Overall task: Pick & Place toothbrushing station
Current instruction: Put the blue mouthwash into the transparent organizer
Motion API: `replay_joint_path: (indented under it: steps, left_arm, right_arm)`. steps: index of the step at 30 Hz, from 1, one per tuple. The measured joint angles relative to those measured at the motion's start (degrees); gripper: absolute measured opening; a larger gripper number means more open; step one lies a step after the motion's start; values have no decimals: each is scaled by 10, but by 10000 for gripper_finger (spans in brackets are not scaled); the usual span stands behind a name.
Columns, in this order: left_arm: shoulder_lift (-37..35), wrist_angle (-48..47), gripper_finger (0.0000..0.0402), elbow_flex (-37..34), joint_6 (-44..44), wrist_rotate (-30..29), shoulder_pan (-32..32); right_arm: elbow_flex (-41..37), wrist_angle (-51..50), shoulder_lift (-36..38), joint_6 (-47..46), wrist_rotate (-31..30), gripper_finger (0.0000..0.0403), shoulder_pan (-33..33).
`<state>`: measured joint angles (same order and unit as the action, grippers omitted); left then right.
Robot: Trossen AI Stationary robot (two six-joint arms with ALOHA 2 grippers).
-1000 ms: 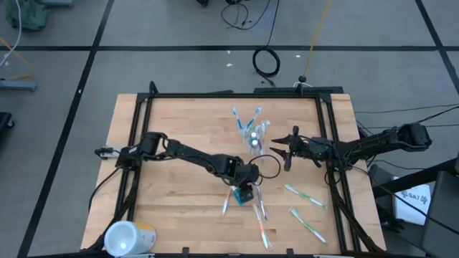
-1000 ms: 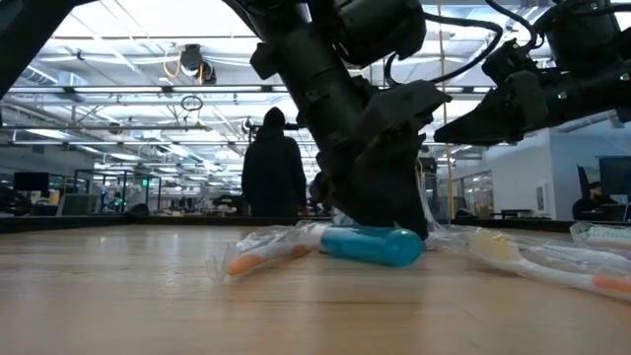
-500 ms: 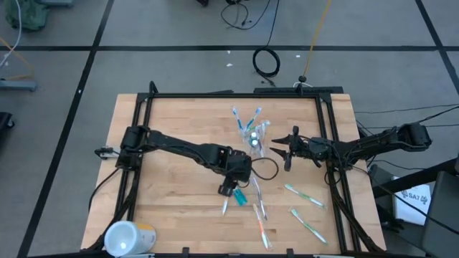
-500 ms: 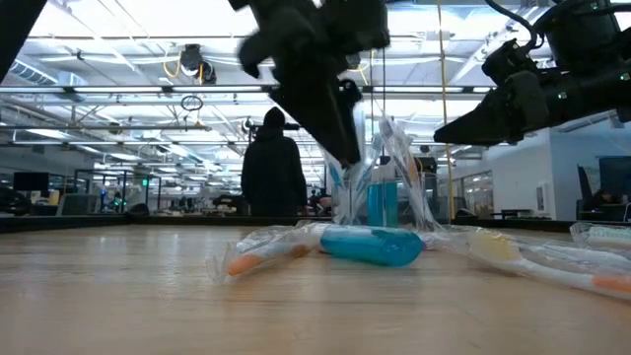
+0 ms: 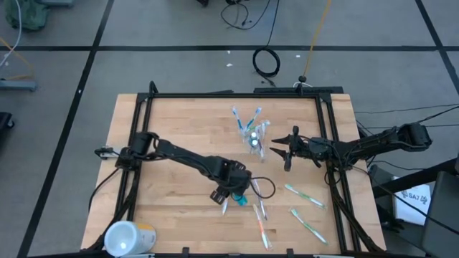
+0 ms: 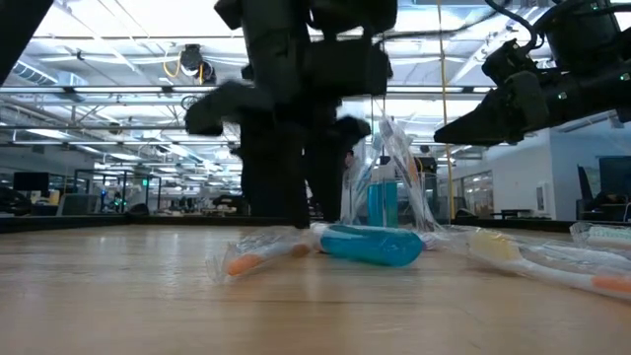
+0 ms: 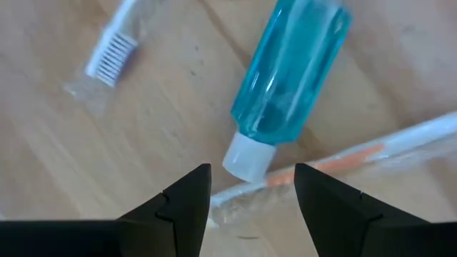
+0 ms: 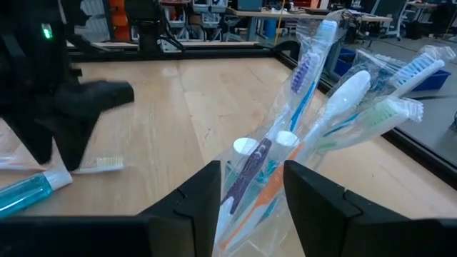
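Left pincer [image 7: 252,187] over unlabelled blue tube [image 7: 289,75]

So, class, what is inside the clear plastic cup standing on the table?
The clear plastic cup holds several wrapped toothbrushes standing upright, with blue, purple, green and orange parts, and two white caps among them. The wrappers overlap, hiding the lower handles and the cup's bottom.

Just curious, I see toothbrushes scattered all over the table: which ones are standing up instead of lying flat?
The wrapped toothbrushes bunched in the clear cup near the table's middle, by the right gripper, stand upright. The others, such as the green-handled pair, lie flat on the wood.
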<state>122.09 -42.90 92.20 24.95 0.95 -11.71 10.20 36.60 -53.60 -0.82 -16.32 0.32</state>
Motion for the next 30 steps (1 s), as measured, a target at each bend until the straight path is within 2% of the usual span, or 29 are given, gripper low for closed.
replay_joint_path:
  steps: [23,30]
  left_arm:
    - [37,53,207,2,52,3,0]
    - [37,46,150,2,46,8,0]
  right_arm:
    - [0,-4,0,0,0,144,0]
    - [0,-7,0,0,0,144,0]
